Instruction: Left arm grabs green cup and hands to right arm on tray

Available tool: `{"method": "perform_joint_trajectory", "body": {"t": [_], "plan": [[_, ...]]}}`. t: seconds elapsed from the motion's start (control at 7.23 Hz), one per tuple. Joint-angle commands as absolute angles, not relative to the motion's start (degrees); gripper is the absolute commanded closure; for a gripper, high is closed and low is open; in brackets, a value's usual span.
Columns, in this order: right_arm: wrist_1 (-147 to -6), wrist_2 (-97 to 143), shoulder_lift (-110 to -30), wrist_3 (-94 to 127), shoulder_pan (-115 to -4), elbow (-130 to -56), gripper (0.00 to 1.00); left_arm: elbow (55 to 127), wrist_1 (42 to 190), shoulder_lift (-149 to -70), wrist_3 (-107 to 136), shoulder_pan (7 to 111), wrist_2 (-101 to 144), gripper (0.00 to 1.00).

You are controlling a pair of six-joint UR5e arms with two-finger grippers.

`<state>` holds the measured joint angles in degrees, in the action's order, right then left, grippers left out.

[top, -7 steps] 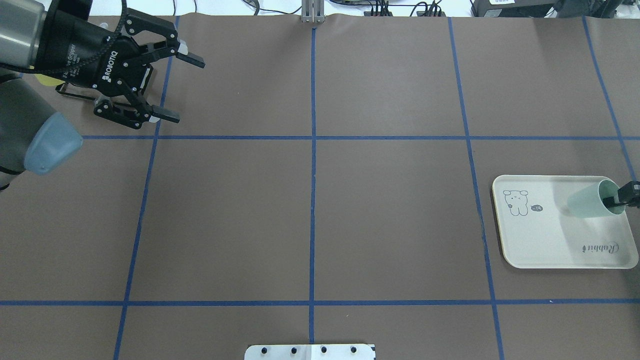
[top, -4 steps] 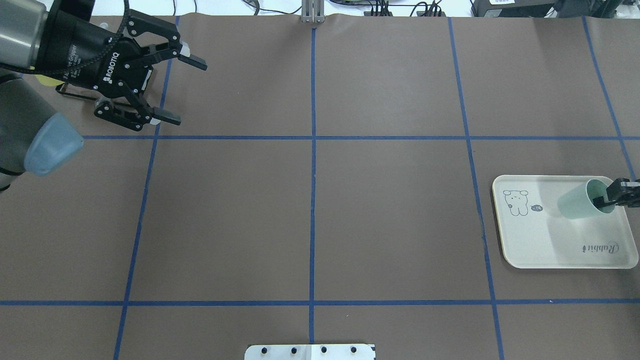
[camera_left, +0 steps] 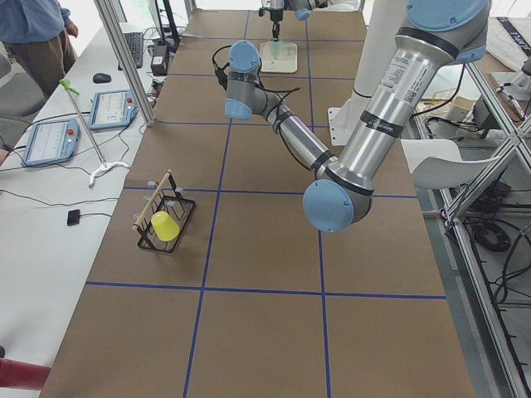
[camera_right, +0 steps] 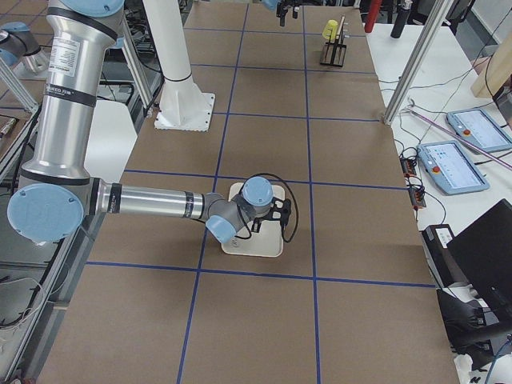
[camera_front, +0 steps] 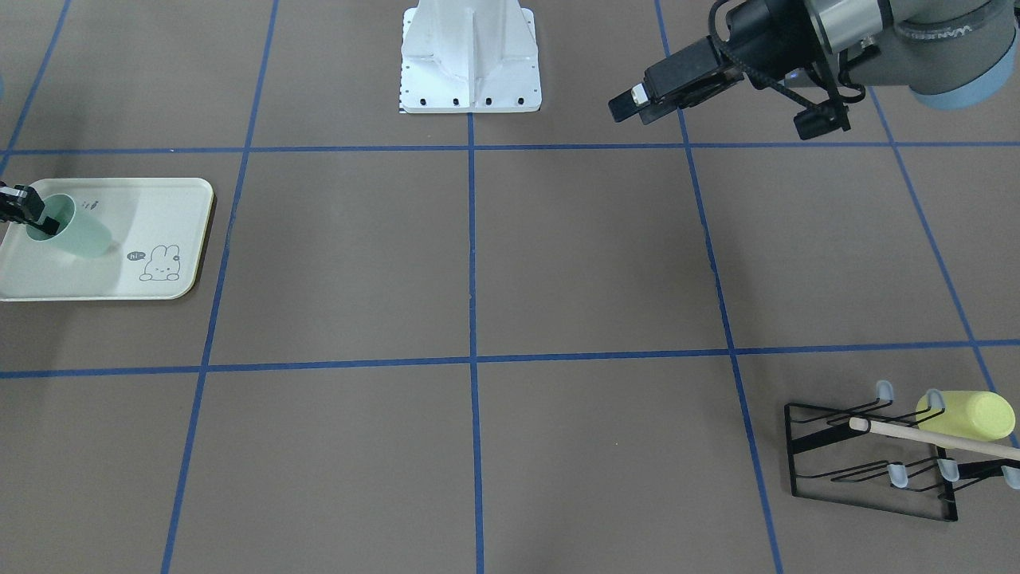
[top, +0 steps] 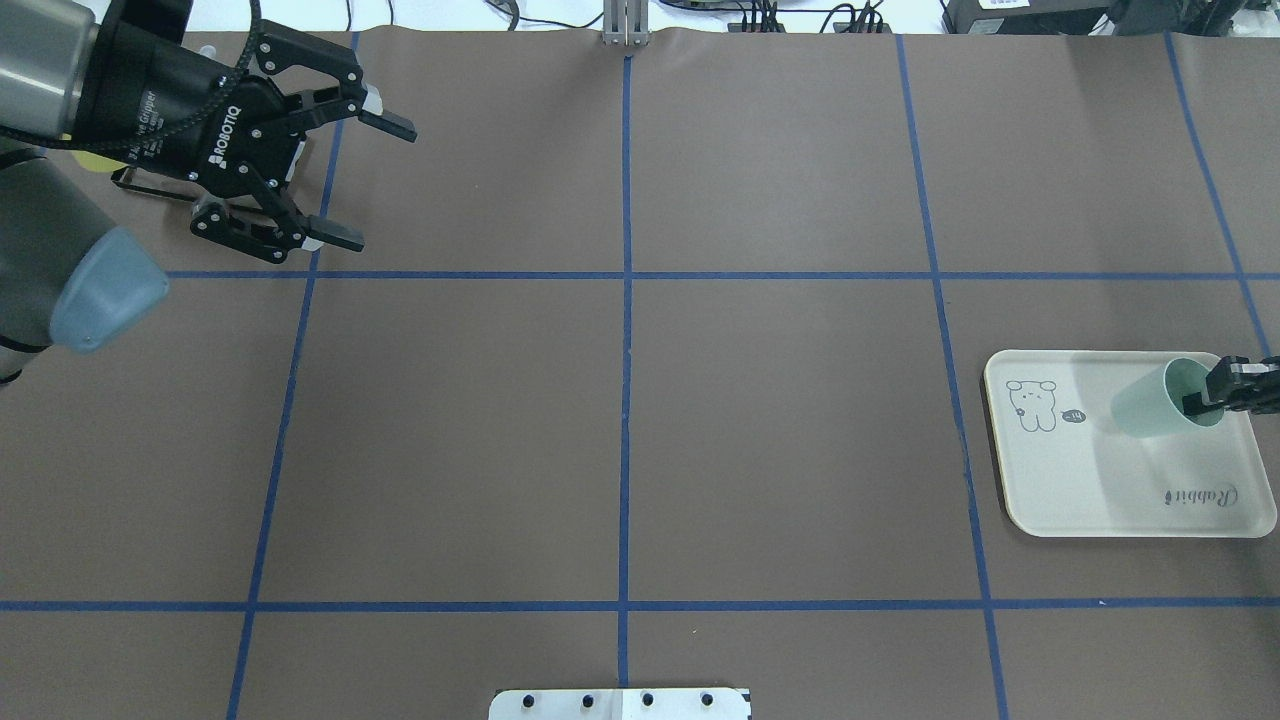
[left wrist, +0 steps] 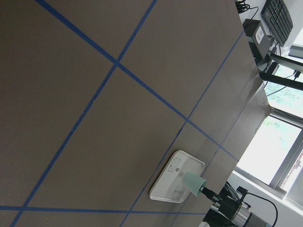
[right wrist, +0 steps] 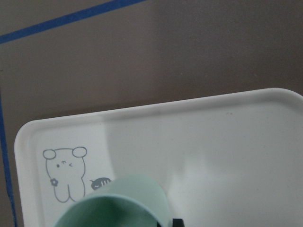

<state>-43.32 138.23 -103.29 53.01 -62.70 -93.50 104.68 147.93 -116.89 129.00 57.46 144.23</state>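
Right gripper (top: 1212,395) pinches the green cup (top: 1145,405) at its rim, one finger inside the mouth. Cup tilted, base pointing away from the gripper, tray (top: 1090,490) beneath. Left gripper (top: 368,182) well apart, jaws wide, empty.

ROBOTIQ stands in white letters on the black body of the left gripper (top: 372,184); the tray (top: 1100,490) bears "Rabbit" in script, upside-down from overhead; a tiny "hi" bubble sits beside its bunny (top: 1032,405).
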Motion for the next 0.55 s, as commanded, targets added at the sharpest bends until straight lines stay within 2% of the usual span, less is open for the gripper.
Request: {"method": "perform_joint_trajectory", "body": {"t": [0.0,0.14,0.28,0.42], "plan": [[-46.9,134.6,-104.5,52.7,-60.7,-96.3,1.0,105.9,146.0,-117.0,129.0,57.4,144.2,0.0],[-47.6,134.3,-105.3,52.7,-60.6,-97.3,1.0,106.3,145.5,-117.1,129.0,57.3,144.2,0.0],[-47.7,133.8,-105.8,52.7,-60.4,-97.6,0.86,106.8,145.0,-117.1,129.0,57.4,144.2,0.0],[-47.7,132.5,-106.0,52.7,-59.7,-97.6,0.55,107.0,144.5,-117.1,129.0,57.3,144.1,0.0]]}}
